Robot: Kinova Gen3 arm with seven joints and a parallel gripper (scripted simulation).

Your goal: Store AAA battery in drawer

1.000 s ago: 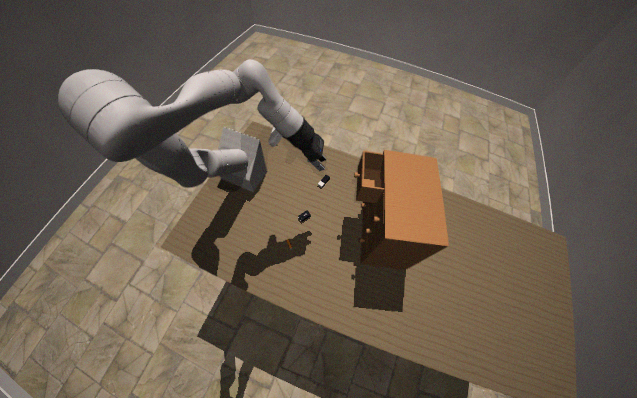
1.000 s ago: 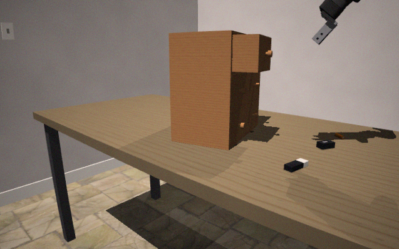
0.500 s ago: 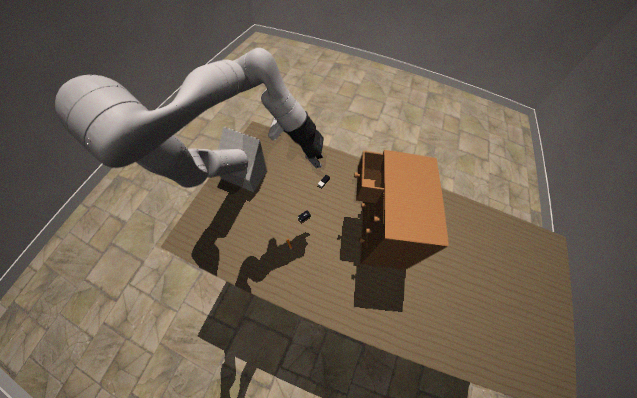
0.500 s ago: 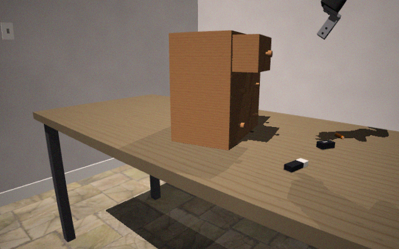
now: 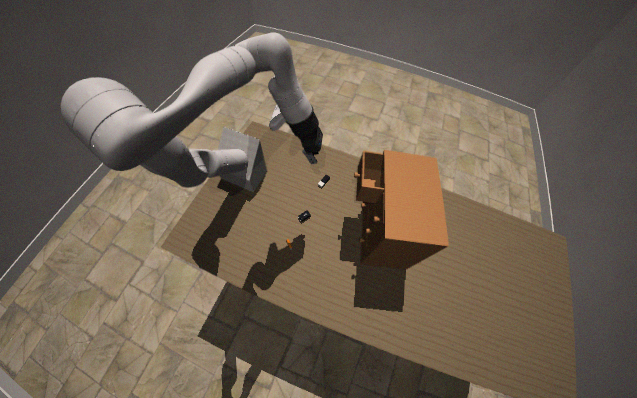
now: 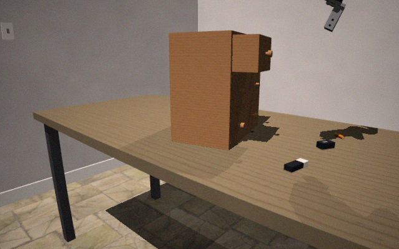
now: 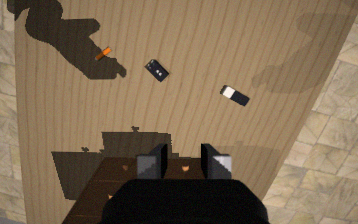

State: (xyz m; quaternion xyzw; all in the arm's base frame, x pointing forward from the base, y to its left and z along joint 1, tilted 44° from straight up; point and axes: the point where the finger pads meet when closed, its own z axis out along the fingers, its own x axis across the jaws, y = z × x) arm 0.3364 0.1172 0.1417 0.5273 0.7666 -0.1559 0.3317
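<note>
The AAA battery (image 5: 289, 243) is small and orange; it lies on the table in the arm's shadow, and also shows in the exterior view (image 6: 339, 136) and the wrist view (image 7: 103, 53). The small chest (image 5: 405, 200) stands upright on the table. Its top-row left drawer (image 5: 372, 175) is pulled partly out and looks empty; it also shows in the exterior view (image 6: 251, 53). The other drawers sit in. My gripper (image 5: 311, 158) is open and empty, high above the table, well away from the chest front and from the battery. Its fingers show in the wrist view (image 7: 184, 160).
A black and white block (image 5: 323, 181) and a small black box (image 5: 304, 216) lie on the table between the gripper and the battery. The grey robot pedestal (image 5: 242, 157) stands at the table's corner. The table edge runs close to the block.
</note>
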